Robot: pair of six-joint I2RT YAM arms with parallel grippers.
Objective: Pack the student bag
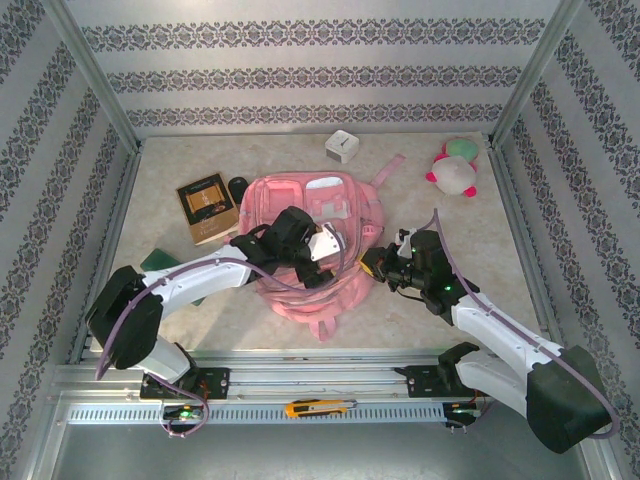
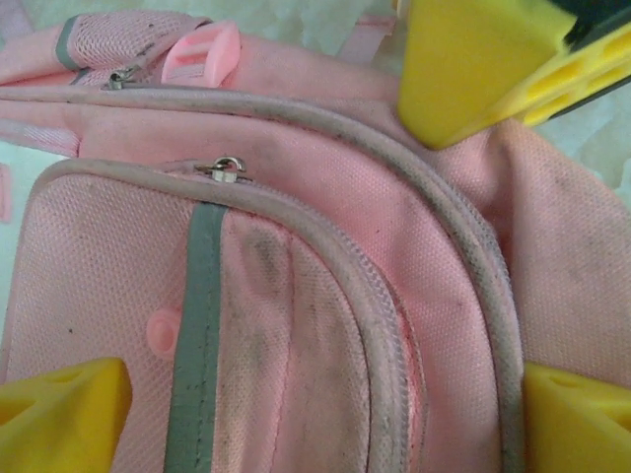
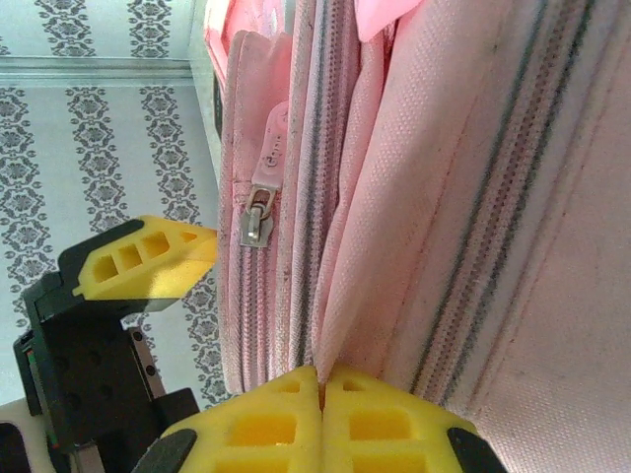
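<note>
The student bag [image 1: 300, 298] lies mid-frame on the counter [image 1: 190, 310], the right gripper [image 3: 320, 394] with jaws clenched on its side fabric, probably anchoring it while the left gripper [image 2: 315, 414] hovers above, jaws released.

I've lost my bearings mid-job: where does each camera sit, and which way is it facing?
Top external: above and behind the arms, looking down on the table; both arms show, left gripper and right gripper at the student bag.
Left wrist: just over the bag's front pocket, facing down; its own open fingers at the bottom corners.
Right wrist: beside the bag, facing along its zips toward the wall; its own fingers shut on a fold.
Shared: each wrist view catches the other gripper's yellow finger.
</note>
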